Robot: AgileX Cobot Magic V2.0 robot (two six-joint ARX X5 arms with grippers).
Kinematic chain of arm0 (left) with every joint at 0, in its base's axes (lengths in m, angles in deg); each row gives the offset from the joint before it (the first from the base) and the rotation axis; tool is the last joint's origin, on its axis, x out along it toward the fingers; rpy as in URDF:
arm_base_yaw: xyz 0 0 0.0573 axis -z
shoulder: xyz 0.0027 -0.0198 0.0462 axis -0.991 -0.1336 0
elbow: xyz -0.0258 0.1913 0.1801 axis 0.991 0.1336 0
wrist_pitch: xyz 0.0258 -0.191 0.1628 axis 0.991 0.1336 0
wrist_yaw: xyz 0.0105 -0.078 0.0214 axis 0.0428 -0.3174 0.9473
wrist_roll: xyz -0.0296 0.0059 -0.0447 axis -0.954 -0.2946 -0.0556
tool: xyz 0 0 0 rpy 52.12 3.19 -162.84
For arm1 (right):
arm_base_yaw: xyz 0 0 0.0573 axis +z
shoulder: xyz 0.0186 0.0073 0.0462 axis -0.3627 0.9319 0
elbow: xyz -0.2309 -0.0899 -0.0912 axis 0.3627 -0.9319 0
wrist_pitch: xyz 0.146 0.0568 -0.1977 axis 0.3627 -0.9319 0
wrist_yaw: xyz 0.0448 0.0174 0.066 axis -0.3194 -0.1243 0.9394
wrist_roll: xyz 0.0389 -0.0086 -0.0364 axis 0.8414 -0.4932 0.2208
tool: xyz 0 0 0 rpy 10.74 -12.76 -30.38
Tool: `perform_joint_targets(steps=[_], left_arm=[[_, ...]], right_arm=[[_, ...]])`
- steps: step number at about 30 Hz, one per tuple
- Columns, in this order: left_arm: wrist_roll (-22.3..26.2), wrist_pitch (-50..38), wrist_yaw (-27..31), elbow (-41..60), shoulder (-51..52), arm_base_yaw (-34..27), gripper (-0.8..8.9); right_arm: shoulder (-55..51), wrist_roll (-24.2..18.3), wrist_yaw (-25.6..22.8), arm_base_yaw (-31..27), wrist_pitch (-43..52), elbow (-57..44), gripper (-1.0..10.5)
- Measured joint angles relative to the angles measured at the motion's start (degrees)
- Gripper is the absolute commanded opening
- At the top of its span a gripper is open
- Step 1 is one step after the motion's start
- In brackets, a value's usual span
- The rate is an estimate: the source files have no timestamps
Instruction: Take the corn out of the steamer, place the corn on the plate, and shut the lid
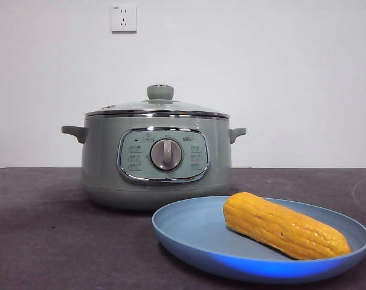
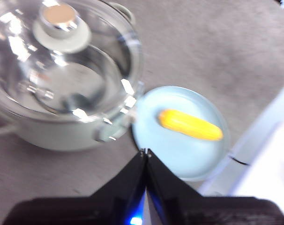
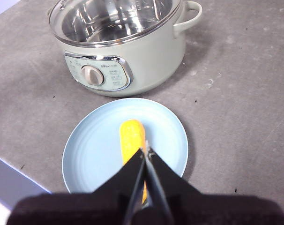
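The corn (image 1: 284, 226) lies on its side on the plate (image 1: 189, 232), set toward one side of it, tapered end pointing away from the steamer (image 1: 156, 158). The plate sits on the counter (image 1: 44, 235) just in front of the steamer, its rim close to the pot's base. The lid (image 1: 159, 107) rests on the steamer, knob up, seated level as far as I can see from the front. Both arms hang high above the scene: my left tool (image 2: 145, 153) has its jaws pressed together and empty, above the gap between pot and plate; my right tool (image 3: 145, 154) is likewise closed on nothing, over the corn. From here I judge the work done, so the risks are small: a careless descent could nudge the plate and roll the round cob off, or knock the lid askew.
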Motion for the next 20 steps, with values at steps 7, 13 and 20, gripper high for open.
perform_joint_targets(steps=[7,13,20], left_arm=[[8.4,-16.7,2.7,1.0,3.9,-7.3,-0.03],[10.5,-30.6,1.9,12.1,15.8,-16.5,-0.03],[10.6,-41.6,7.3,35.6,32.1,-24.5,-0.03]], right_arm=[[0.0,0.0,0.0,0.0,0.0,0.0,0.0],[0.0,0.0,0.0,0.0,0.0,0.0,0.0],[0.0,0.0,0.0,0.0,0.0,0.0,0.0]])
